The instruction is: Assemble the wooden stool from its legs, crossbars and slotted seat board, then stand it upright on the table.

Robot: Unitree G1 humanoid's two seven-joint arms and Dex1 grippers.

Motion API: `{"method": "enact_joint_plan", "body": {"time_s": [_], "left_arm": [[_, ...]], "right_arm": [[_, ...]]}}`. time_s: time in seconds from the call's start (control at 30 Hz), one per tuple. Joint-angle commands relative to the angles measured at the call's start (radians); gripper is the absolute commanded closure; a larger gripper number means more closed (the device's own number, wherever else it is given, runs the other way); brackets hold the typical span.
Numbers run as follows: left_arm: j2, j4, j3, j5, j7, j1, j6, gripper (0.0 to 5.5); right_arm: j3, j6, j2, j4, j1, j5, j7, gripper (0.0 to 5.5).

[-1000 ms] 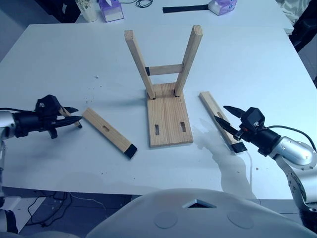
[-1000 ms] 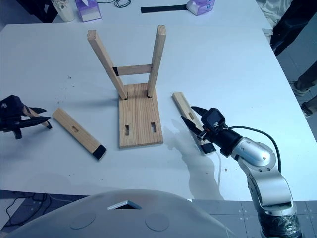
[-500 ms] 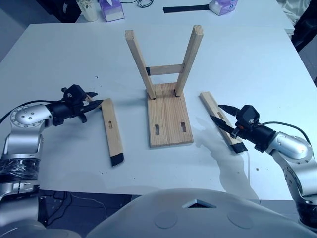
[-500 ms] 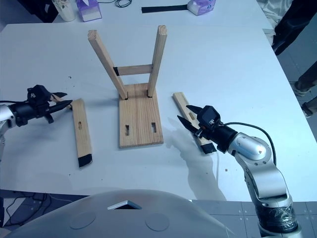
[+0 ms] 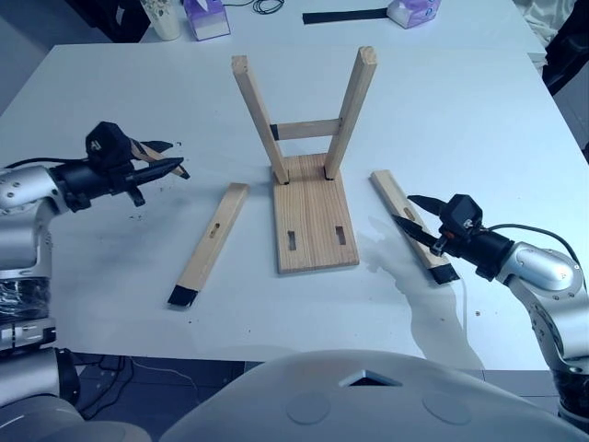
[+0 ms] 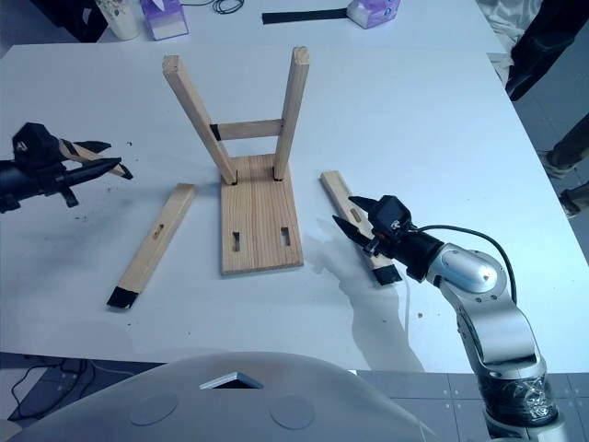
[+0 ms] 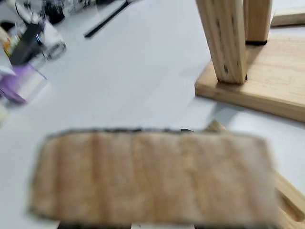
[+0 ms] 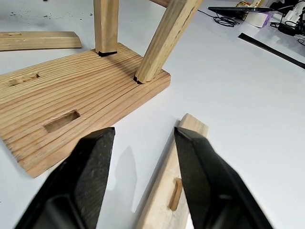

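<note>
On the table [image 5: 479, 110], left claw [image 5: 178, 155] clamping crossbar [image 7: 152, 176], right claw [image 5: 402, 208] spread over leg [image 5: 389, 191], tissue box [image 5: 206, 17] behind.

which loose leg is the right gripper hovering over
The loose leg right of the seat board: the right gripper, fingers open, is over it. The other loose leg lies left of the board.

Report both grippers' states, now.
Left gripper: shut on a crossbar.
Right gripper: open over the loose leg, holding nothing.
</note>
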Motion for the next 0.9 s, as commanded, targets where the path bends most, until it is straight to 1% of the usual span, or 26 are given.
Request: {"method": "enact_joint_plan", "body": {"time_s": [0.03,0.27,0.43,0.67,0.9], "left_arm": [[0.046,-0.081,0.011,-0.098,-0.157,0.021,0.017,4.20],[0.049,-0.009,-0.052,-0.078,-0.356,-0.017,-0.133,4.20],[0.024,0.068,-0.121,-0.060,-0.431,-0.074,-0.192,4.20],[0.058,0.136,-0.213,-0.045,-0.451,-0.071,-0.294,4.20],[0.061,0.193,-0.255,-0.028,-0.451,-0.079,-0.381,4.20]], "right_arm": [[-0.005,-0.023,-0.003,0.013,-0.017,-0.008,0.001,3.23],[0.011,-0.036,-0.009,0.026,-0.043,-0.011,0.010,3.23],[0.034,-0.041,-0.009,0.030,-0.045,-0.022,0.015,3.23],[0.048,-0.038,-0.008,0.018,-0.035,-0.023,0.016,3.23],[0.063,-0.034,-0.007,0.005,-0.028,-0.025,0.015,3.23]]}}
